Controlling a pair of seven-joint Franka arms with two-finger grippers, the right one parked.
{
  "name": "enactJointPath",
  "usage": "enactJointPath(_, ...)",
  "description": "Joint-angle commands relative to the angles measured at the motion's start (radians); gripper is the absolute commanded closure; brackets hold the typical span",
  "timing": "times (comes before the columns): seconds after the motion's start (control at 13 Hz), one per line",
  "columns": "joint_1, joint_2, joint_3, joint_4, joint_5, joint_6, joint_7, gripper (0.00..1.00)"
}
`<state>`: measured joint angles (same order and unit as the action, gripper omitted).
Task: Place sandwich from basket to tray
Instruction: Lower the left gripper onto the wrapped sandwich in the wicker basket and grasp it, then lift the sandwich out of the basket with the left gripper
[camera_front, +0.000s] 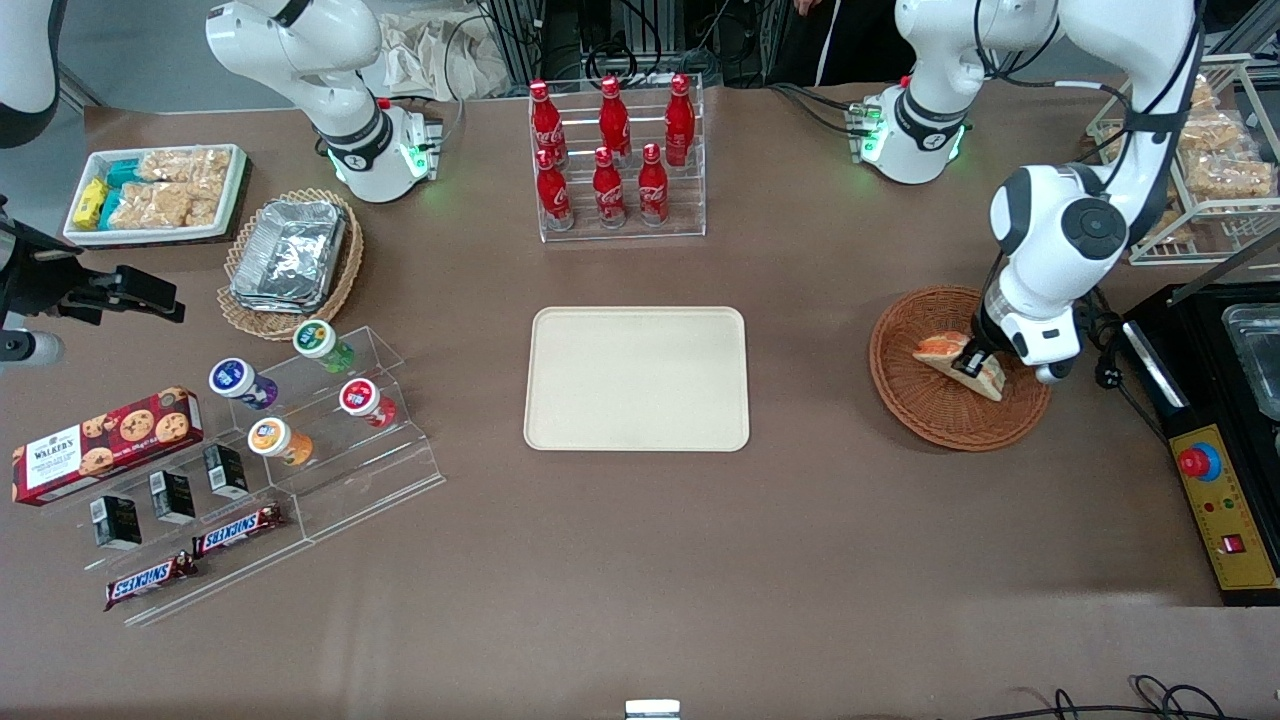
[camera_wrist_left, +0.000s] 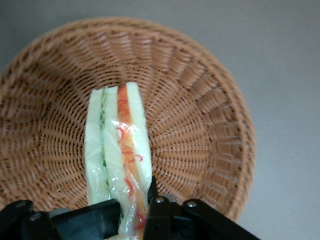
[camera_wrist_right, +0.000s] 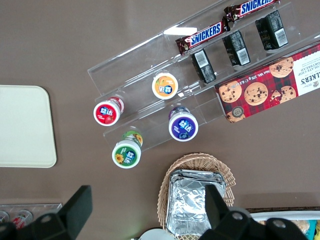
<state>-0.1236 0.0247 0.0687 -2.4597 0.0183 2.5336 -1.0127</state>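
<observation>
step: grasp | gripper (camera_front: 975, 357) closed on sandwich (camera_wrist_left: 119, 155), wedge gripped near its middle, inside basket (camera_front: 925, 410) | next: lift clear of rim, carry to bare tray (camera_front: 637, 378) toward table centre

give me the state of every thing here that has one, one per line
gripper: in the basket, shut on the sandwich
sandwich: wrapped, gripped near its middle, over the basket floor
basket: holds only the sandwich
tray: nothing on it
cola bottles: upright, capped, in their rack
foil containers: stacked in the tan basket
</observation>
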Motion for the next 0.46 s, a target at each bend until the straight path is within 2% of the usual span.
enactJointPath(0.0,-0.004,-0.086,-0.007,0.106,0.014,-0.192,0.057,1.0)
enactJointPath(0.23,-0.024,-0.085,-0.048,0.357,0.014,-0.492,0.114,1.0)
enactJointPath(0.38,-0.027,-0.077,-0.105,0.485,-0.007,-0.581,0.134,1.0)
